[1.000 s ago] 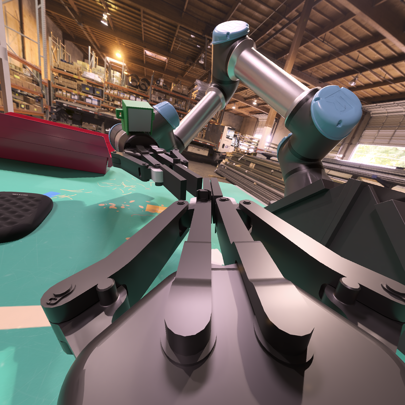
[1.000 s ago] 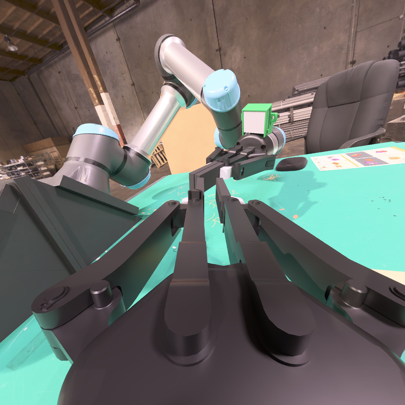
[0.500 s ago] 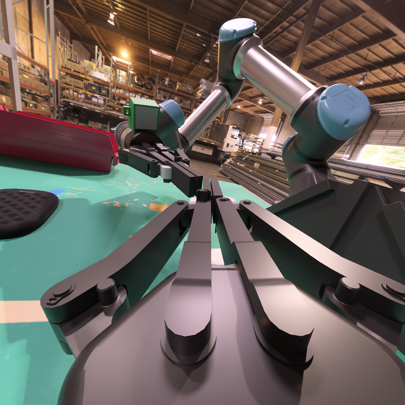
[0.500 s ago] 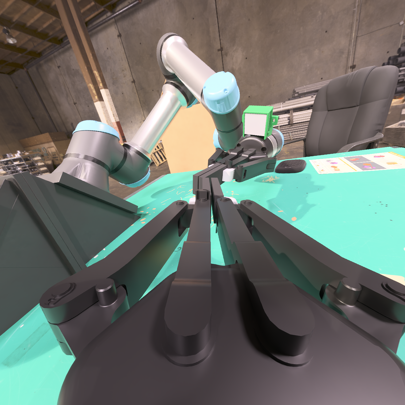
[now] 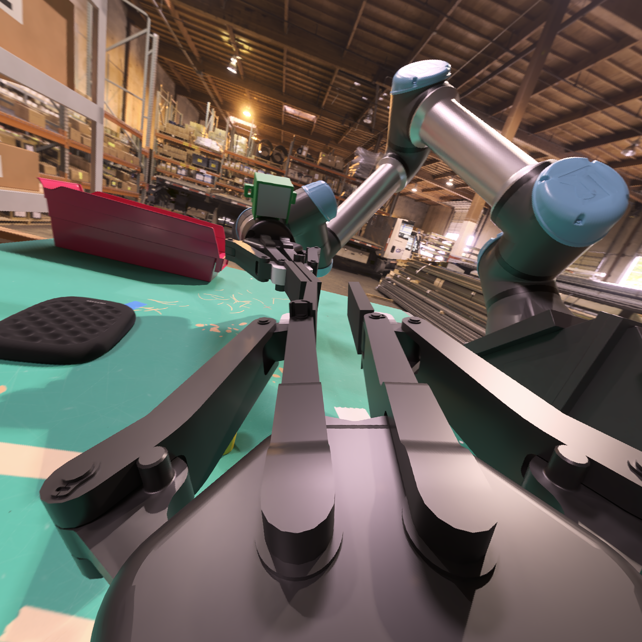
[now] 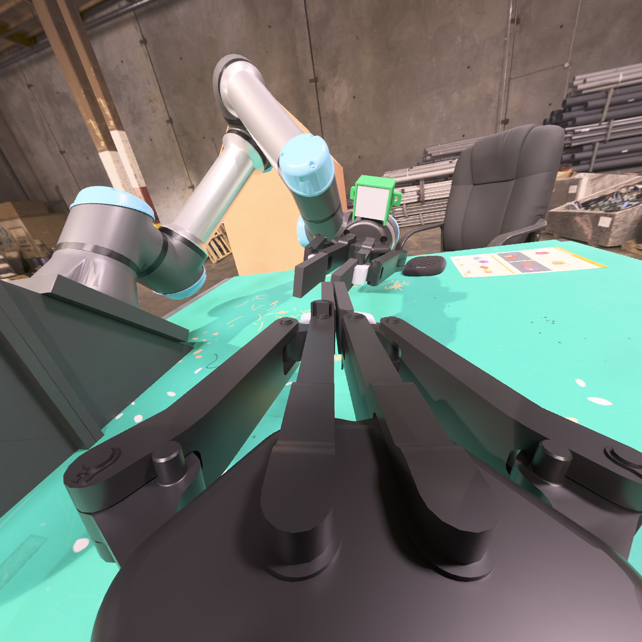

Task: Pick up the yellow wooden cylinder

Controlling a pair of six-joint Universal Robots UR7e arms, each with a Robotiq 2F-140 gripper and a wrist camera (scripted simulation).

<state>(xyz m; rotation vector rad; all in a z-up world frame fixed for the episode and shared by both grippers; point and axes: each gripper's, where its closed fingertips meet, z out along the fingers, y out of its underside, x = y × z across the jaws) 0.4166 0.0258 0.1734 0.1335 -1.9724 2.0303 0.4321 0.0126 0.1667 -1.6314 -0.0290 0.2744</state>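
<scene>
In the left wrist view only a small yellow sliver (image 5: 231, 446) shows on the green table, low behind my left gripper's linkage; the rest is hidden, so I cannot tell whether it is the cylinder. My left gripper (image 5: 330, 302) is open with a modest gap and holds nothing; it also shows in the right wrist view (image 6: 324, 278). My right gripper (image 6: 332, 295) is shut with nothing between its fingers. It faces the left gripper tip to tip and also shows in the left wrist view (image 5: 302, 285).
A red bin (image 5: 132, 236) stands at the table's far side. A black dimpled pad (image 5: 62, 328) lies left of my left gripper. A printed sheet (image 6: 524, 264) lies near an office chair (image 6: 503, 187). Dark arm mounts (image 5: 556, 347) flank the table.
My left gripper has opened from shut. My right gripper closed its small gap. The left wrist view has shifted, so the red bin and black pad sit further right in it.
</scene>
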